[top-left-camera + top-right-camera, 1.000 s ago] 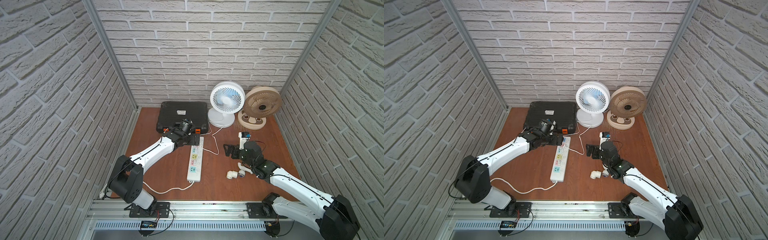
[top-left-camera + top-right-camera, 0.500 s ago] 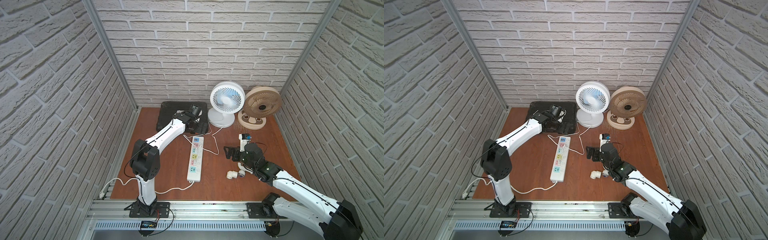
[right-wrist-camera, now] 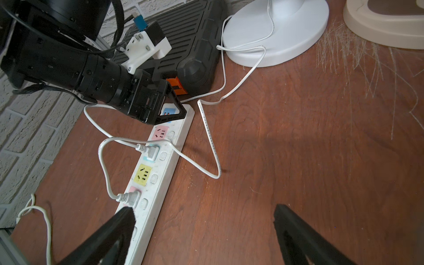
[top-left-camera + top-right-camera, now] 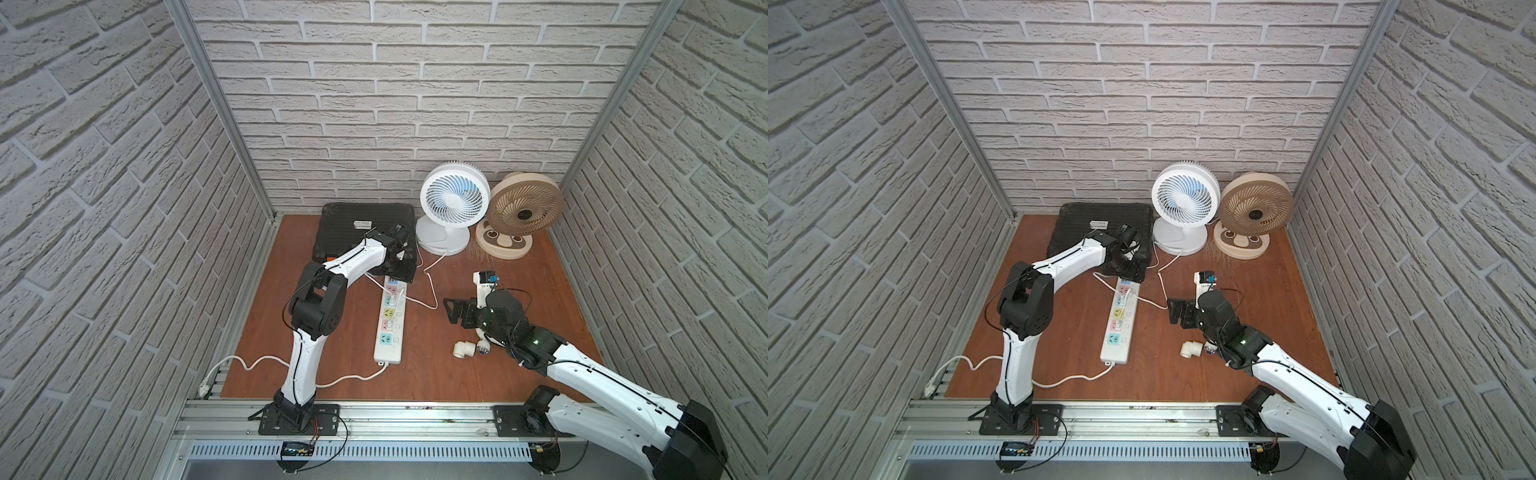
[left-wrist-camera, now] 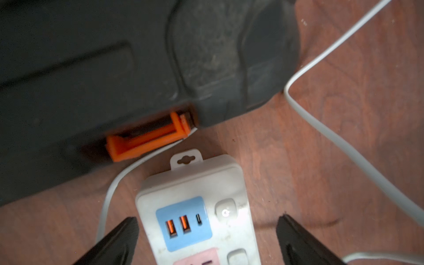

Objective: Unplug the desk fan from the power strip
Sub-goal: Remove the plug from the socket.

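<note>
**Back over the strip's far end; nothing unplugged yet**

On the left: swung down off the black case (image 4: 361, 226) in the last half-second and set the left gripper (image 5: 206, 220) over the far end of the power strip (image 4: 388, 322) again. Much the same spot as 1 second ago, but now with the elbow folded high. Spread wide to either side of the blue USB panel, gripping nothing. Cannot tell whether just touching the strip or just clear of it.

Along the strip: no shift across the 3 moments. Still 2 white plugs seated, 1 in the teal socket (image 3: 150, 152) and 1 in the pink socket (image 3: 130, 198) nearer the rail. So no progress on the pull itself. Reads as a fresh approach, stopped 2 panels short of the nearest plug, perhaps to pin the strip down.

Further right: thin white cord (image 3: 208, 137) trailing from the fan's base, kinking across the table and lying over the strip. Hard to trace to 1 plug with certainty. Desk fan (image 4: 453, 195) upright at the back wall, just right of the case, unmoved.

At the right: hardly any change. Right gripper (image 3: 204, 211) low over bare table, beside the strip but apart from it, wide open and empty, facing the plugs.
</note>
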